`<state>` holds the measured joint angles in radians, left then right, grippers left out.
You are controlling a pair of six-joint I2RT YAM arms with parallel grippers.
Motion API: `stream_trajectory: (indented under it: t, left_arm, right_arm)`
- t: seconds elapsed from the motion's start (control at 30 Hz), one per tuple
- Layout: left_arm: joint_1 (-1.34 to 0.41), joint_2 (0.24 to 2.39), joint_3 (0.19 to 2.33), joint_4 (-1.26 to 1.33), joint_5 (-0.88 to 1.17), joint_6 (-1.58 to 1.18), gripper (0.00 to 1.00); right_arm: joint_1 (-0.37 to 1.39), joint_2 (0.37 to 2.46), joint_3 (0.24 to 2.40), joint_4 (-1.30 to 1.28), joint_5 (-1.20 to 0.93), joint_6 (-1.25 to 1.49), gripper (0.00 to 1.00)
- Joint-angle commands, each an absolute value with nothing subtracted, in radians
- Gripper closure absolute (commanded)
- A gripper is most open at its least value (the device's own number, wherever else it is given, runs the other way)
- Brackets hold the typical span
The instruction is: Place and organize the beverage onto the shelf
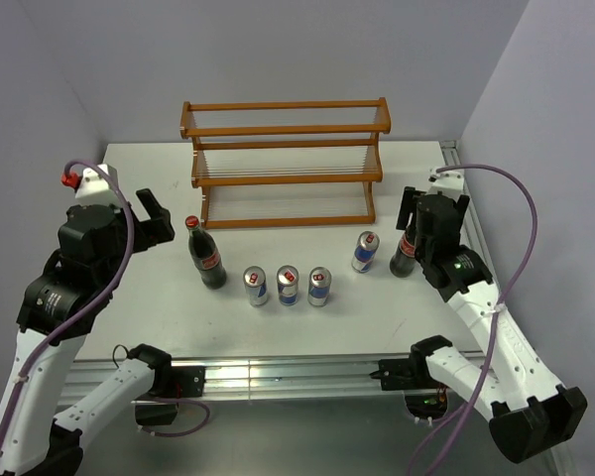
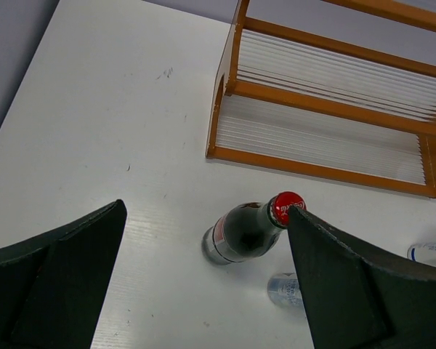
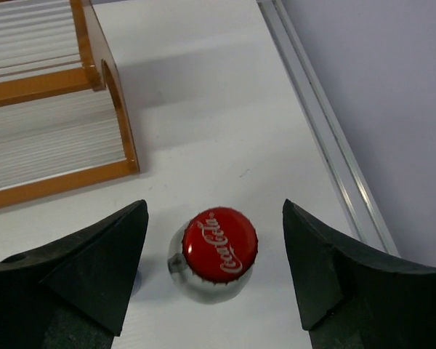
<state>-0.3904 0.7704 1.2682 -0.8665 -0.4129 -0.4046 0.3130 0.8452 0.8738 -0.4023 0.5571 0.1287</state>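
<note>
The orange-brown shelf (image 1: 283, 164) stands at the back of the table with all its tiers bare. One cola bottle (image 1: 206, 256) stands left of centre. Three silver-blue cans (image 1: 289, 286) stand in a row to its right, and another can (image 1: 365, 252) stands further right. My left gripper (image 1: 154, 220) is open and empty, up and left of that bottle (image 2: 247, 229). My right gripper (image 1: 434, 208) is open above the second bottle (image 1: 404, 260). Its red cap (image 3: 220, 243) lies between the two fingers, and neither touches it.
A metal rail (image 3: 327, 138) runs along the table's right edge, close to the right bottle. The shelf's right end post (image 3: 120, 123) is just left of it. Grey walls close in on both sides and the back.
</note>
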Motion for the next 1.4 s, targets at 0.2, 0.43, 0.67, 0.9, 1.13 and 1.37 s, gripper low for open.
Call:
stream_trajectory:
  t: [0.2, 0.43, 0.67, 0.9, 1.13, 1.37]
  left_arm:
    - [-0.394, 0.804, 1.344, -0.838, -0.348, -0.38, 0.01]
    - [-0.394, 0.862, 1.402, -0.813, -0.265, -0.354, 0.0]
    - [-0.396, 0.971, 1.519, -0.77, -0.204, -0.322, 0.0]
    - [-0.434, 1.041, 1.555, -0.672, -0.084, -0.333, 0.0]
    - [-0.466, 1.069, 1.529, -0.534, 0.032, -0.348, 0.01]
    - [-0.599, 1.15, 1.491, -0.35, 0.005, -0.326, 0.01]
  right_arm:
    - [0.284, 0.876, 0.838, -0.227, 0.603, 0.066, 0.51]
    - [0.284, 0.88, 0.885, -0.209, 0.6, 0.049, 0.85]
    - [0.284, 0.943, 1.032, -0.242, 0.58, 0.011, 0.96]
    - [0.291, 0.986, 1.215, -0.301, 0.528, 0.011, 1.0]
    - [0.339, 1.055, 1.416, -0.367, 0.546, -0.037, 1.0]
    - [0.442, 1.141, 1.696, -0.483, 0.584, -0.032, 1.0]
